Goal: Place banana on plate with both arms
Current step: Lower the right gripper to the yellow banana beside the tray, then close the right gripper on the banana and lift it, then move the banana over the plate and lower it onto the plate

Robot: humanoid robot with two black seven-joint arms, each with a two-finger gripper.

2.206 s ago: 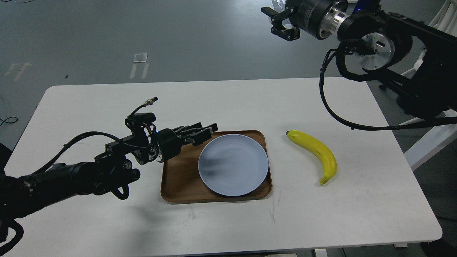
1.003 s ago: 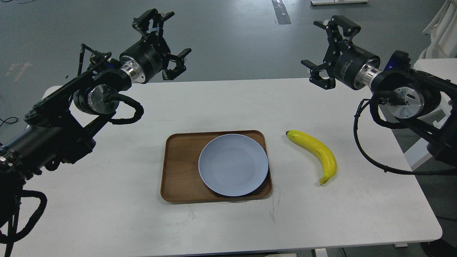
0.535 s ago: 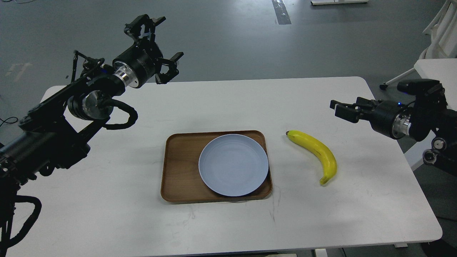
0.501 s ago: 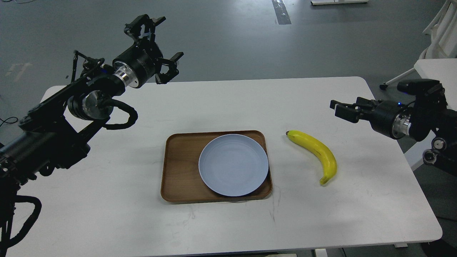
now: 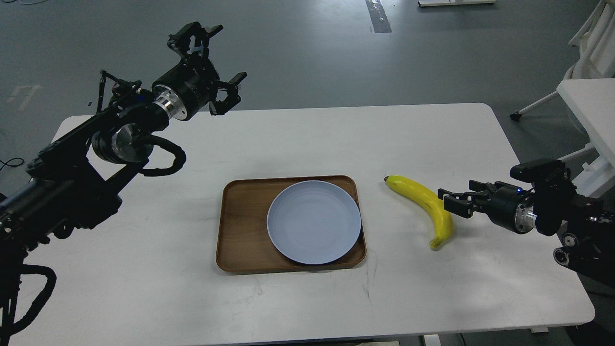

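Observation:
A curved yellow banana (image 5: 423, 204) with a dark tip lies on the white table (image 5: 144, 269), right of the plate. The pale blue-grey plate (image 5: 313, 222) sits empty on the right part of a brown wooden tray (image 5: 242, 226). My right gripper (image 5: 451, 202) is low over the table, its open fingers right at the banana's right side; whether they touch it I cannot tell. My left gripper (image 5: 211, 62) is raised high over the table's far left edge, fingers spread open and empty.
The table's right edge runs beneath my right arm. A white chair or stand (image 5: 588, 91) is off the table at the far right. Grey floor lies behind the table.
My right gripper has come down and left from mid-height to the banana's right side. The left arm has moved up and aside. Banana, plate and tray have stayed put.

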